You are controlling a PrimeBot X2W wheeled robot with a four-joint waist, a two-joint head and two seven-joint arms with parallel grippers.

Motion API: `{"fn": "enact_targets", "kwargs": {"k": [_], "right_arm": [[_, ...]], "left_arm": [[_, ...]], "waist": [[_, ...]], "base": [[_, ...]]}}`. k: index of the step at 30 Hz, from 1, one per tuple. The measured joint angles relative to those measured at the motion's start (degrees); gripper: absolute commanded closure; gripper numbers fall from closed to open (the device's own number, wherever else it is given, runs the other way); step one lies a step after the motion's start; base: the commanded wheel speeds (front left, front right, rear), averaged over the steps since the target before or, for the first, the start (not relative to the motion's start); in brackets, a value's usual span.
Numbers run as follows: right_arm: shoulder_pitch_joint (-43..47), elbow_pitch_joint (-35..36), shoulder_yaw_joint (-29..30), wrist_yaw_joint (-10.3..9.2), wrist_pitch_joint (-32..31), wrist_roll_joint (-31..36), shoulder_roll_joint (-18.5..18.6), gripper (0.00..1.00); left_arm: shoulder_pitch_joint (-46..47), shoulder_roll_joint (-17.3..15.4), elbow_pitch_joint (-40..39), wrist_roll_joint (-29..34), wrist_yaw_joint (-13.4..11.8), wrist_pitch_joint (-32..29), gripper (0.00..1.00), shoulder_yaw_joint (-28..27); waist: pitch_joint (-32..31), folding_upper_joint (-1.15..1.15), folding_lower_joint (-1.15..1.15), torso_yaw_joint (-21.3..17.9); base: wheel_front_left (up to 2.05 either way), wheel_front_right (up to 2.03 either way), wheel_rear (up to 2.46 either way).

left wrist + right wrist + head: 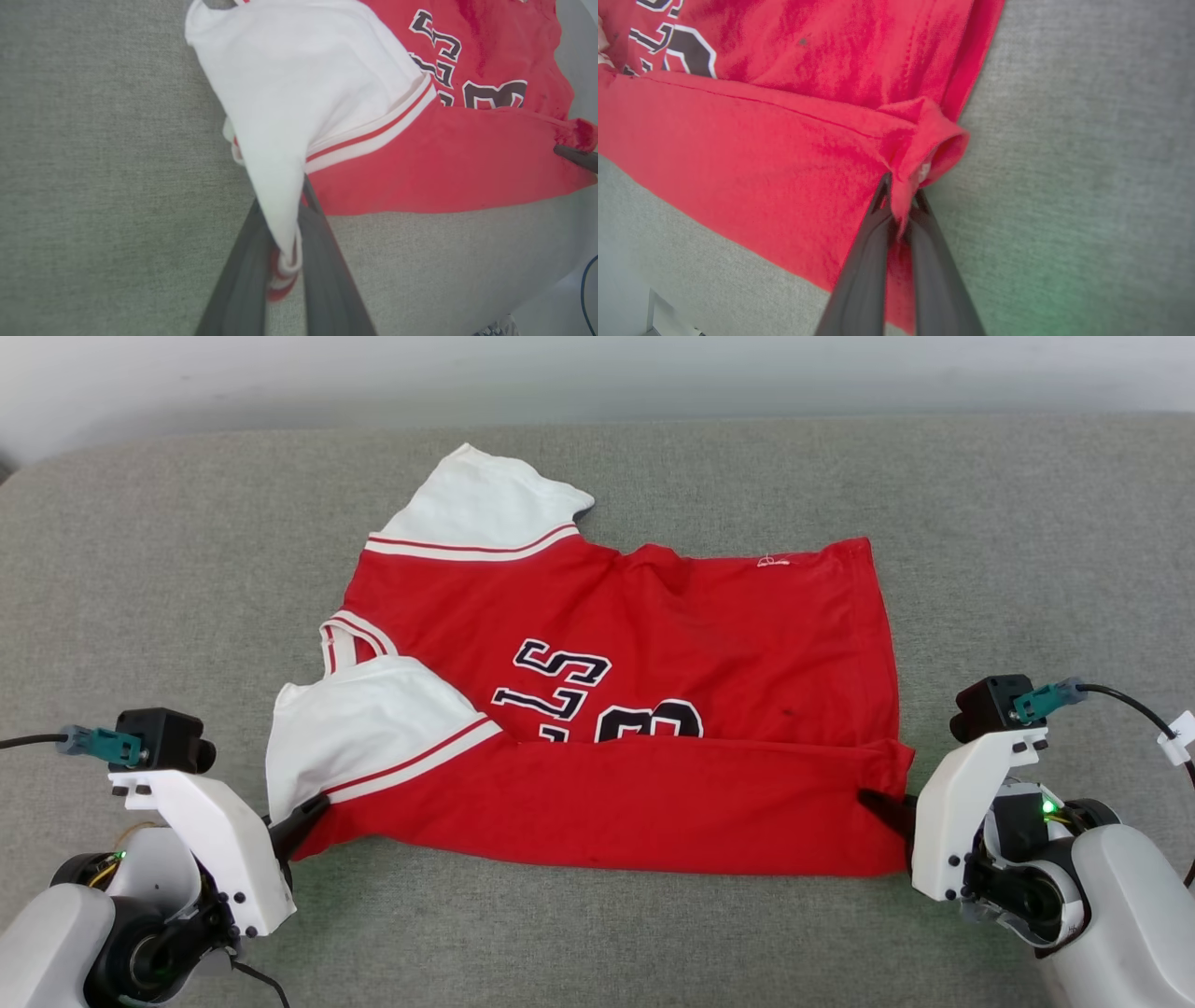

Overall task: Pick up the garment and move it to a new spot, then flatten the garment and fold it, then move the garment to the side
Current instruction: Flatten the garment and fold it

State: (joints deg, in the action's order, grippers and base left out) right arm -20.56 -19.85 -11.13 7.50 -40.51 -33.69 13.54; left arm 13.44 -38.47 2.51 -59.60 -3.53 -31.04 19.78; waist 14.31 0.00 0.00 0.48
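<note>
The garment (653,644), a red jersey with white sleeves and black lettering, lies on the grey cushioned surface with its near edge folded up over the lettering. At the jersey's left end my left gripper (313,812) is shut on the white sleeve's shoulder end, where the striped band (285,261) bunches between the dark fingers. My right gripper (878,800) is shut on the red hem corner (920,154) at the jersey's right end, the fabric pinched into a small curl. The other gripper's dark tip (577,156) shows at the right edge of the left wrist view.
The grey fabric surface (140,569) spreads wide on all sides of the jersey. A pale wall (597,373) runs along its far edge. The far white sleeve (485,504) lies spread toward the back left.
</note>
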Motion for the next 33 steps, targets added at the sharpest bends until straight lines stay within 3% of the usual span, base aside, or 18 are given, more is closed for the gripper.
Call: {"fn": "enact_targets", "kwargs": {"k": [10,20,27,28,29,30,33], "right_arm": [[1.3,3.7,-1.9,0.00,0.2,-2.5,3.5,1.00],[10.0,10.1,-0.1,0.01,-3.3,-3.5,5.3,1.00],[18.3,11.8,4.2,0.01,-6.0,-2.6,2.0,1.00],[19.2,11.4,4.9,0.00,-5.7,-2.5,1.2,0.93],[19.9,10.9,5.1,0.01,-5.1,-1.8,0.7,0.60],[20.4,10.6,5.2,0.00,-4.2,-1.5,0.3,0.00],[20.9,10.7,4.8,0.00,0.4,-0.7,-0.6,0.00]], "left_arm": [[-2.5,-0.3,-1.1,-0.1,-0.2,1.5,1.00,-0.4],[-11.4,-2.1,-4.1,-0.7,-3.4,0.5,1.00,0.0],[-15.5,0.0,-2.3,-2.9,-4.0,-1.1,1.00,2.1],[-15.4,0.3,-1.6,-3.0,-4.0,-0.9,0.56,2.1],[-15.3,0.9,-0.8,-3.3,-3.9,-0.6,0.00,2.1],[-15.2,1.4,0.0,-3.3,-3.5,-0.5,0.00,2.2],[-14.4,2.0,2.2,-3.1,-3.0,0.0,0.00,2.7]], "waist": [[-4.4,0.00,0.00,-0.4],[-12.0,0.00,0.00,-0.7],[-13.7,0.00,0.00,-1.2],[-13.6,0.00,0.00,-1.2],[-13.6,0.00,0.00,-1.2],[-13.6,0.00,0.00,-1.3],[-13.6,0.00,0.00,-1.5]], "base": [[0.00,0.00,0.00],[0.00,0.00,0.00],[0.00,0.00,0.00],[0.00,0.00,0.00],[0.00,0.00,0.00],[0.00,0.00,0.00],[0.00,0.00,0.00]]}}
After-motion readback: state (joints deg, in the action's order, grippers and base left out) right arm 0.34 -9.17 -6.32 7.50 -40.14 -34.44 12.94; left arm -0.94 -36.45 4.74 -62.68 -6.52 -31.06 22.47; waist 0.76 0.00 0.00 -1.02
